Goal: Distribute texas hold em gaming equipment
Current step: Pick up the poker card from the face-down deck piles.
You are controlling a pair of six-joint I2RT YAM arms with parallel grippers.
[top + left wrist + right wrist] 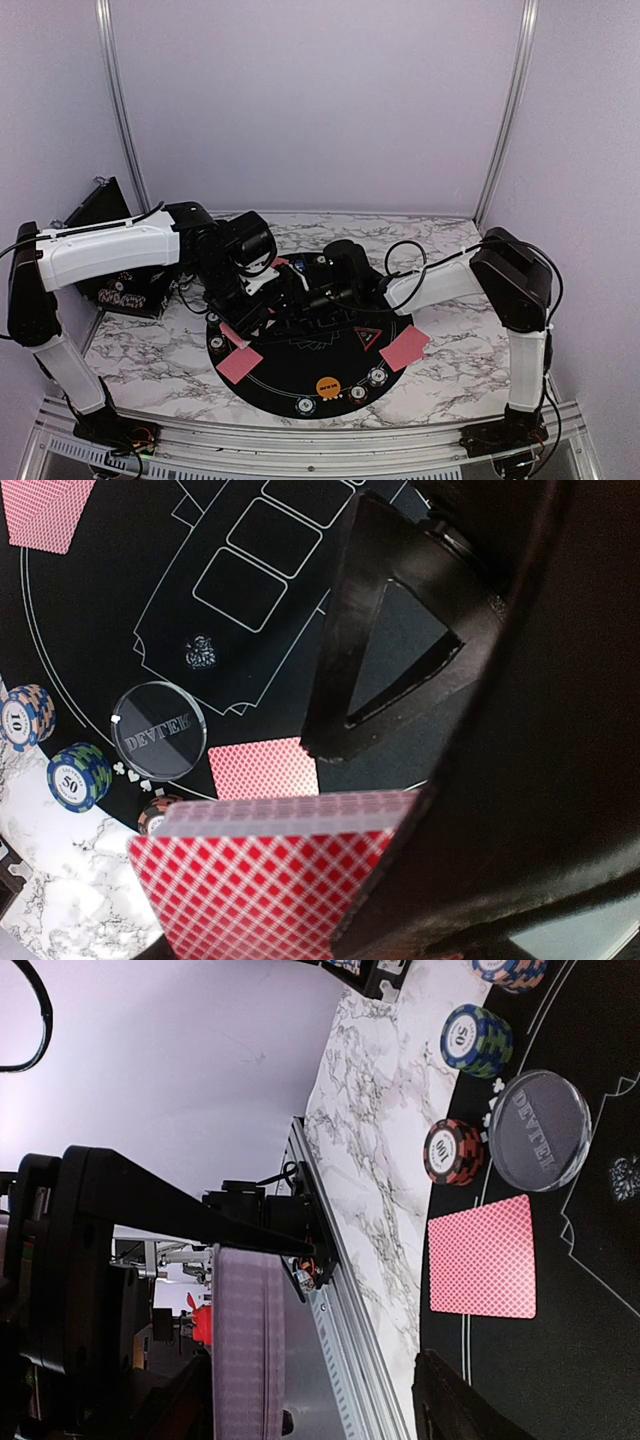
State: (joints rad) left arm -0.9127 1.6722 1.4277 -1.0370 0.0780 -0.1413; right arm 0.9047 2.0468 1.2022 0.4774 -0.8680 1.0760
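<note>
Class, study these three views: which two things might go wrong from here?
1. The left gripper holds the deck in the air above the mat; cards may slip out and scatter.
2. The right gripper sits very close to it; a bump could knock the deck, or sweep the dealer button and chips below.

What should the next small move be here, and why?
Probably the right claw should pinch the top card off the deck of red-backed playing cards that the left claw seems to hold. Both claws meet over the round black mat. Only a few pink cards at its edges show, so more dealing seems due.
</note>
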